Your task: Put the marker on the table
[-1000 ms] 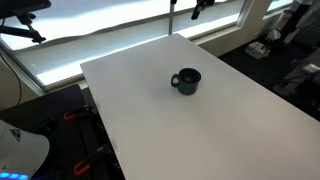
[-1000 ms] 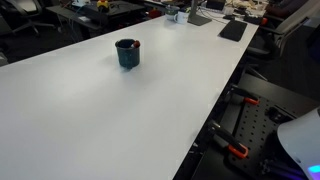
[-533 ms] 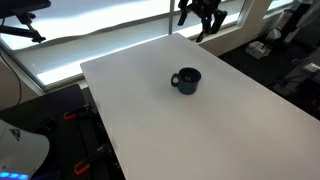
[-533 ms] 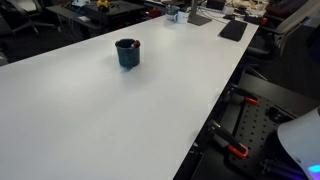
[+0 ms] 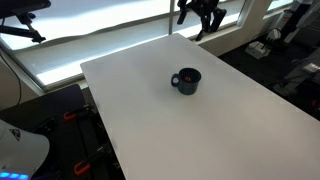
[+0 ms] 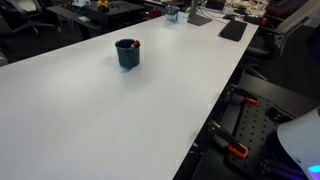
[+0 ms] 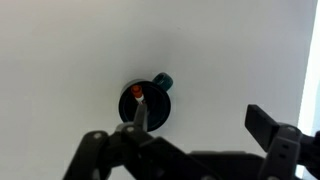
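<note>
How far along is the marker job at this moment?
Done: nothing yet. The marker stands inside the dark blue mug, its red tip showing in the wrist view. In hand: the gripper is open and empty, high above the far end of the table, with the mug in its wrist camera's view. Left: descend, grasp the marker, lift it out and lay it on the table.

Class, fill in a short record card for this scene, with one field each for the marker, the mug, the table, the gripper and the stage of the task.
marker: stands inside the mug, reddish tip up
mug: dark blue, upright on the table, handle showing in the wrist view
table: plain white top with the mug standing on it
gripper: open, holding nothing, well above the mug and apart from it
task stage: marker not yet grasped, not yet on the table
</note>
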